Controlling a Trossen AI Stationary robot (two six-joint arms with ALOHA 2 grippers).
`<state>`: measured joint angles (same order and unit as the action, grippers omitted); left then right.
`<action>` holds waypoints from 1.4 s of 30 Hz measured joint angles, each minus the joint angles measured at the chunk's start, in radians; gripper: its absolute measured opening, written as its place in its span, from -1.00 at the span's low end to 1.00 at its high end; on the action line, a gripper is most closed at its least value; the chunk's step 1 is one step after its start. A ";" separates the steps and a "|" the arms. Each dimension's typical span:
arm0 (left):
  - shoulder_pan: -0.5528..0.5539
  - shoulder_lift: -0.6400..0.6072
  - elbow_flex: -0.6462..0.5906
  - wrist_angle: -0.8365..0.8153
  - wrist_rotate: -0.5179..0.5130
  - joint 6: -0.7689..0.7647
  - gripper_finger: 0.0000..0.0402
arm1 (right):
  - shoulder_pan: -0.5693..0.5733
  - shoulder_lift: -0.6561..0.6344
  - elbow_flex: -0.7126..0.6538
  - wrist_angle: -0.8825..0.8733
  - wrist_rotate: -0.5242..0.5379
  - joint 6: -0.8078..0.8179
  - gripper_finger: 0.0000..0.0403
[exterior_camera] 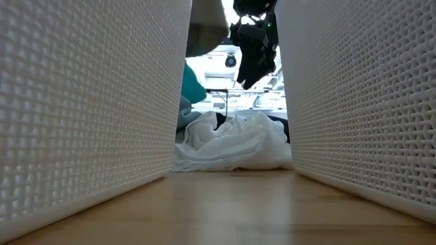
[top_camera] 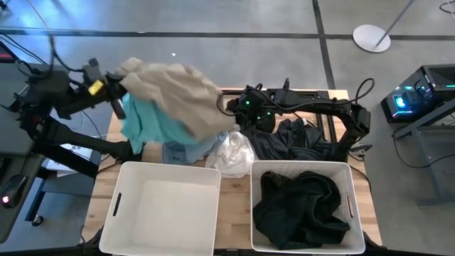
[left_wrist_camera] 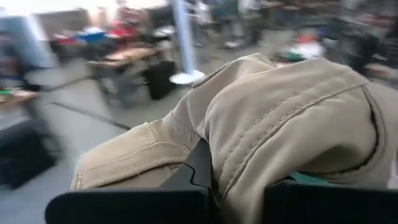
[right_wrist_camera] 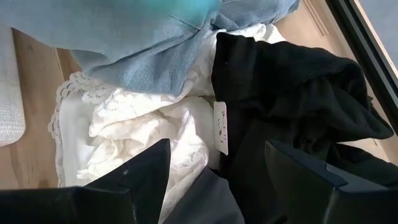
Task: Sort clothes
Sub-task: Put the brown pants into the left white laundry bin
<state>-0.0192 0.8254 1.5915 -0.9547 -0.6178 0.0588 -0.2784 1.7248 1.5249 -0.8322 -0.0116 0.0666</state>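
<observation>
Lifting clear of the pile, beige garment [top_camera: 174, 89] is clenched in left pincer [top_camera: 114, 82] for sorting; right pincer [right_wrist_camera: 214, 163] hangs released over black clothes [right_wrist_camera: 292, 87].

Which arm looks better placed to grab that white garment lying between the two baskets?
Probably the right. Its gripper hangs open directly over the white garment, empty. The left gripper is shut on the beige garment, lifted at the table's far left corner.
</observation>
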 joint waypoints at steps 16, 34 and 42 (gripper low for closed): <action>0.000 0.061 -0.564 -0.104 0.028 -0.340 -0.78 | 0.000 0.000 0.000 0.006 0.000 0.003 0.24; 0.063 0.069 -0.244 -0.238 0.169 -0.401 0.32 | 0.000 0.000 0.000 0.034 0.000 0.004 0.24; 0.050 0.136 -0.241 -0.069 0.187 -0.157 0.32 | 0.000 0.000 0.000 0.037 0.000 0.012 0.24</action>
<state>0.0310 0.9614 1.3510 -1.0241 -0.4303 -0.0987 -0.2783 1.7248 1.5249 -0.7956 -0.0120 0.0784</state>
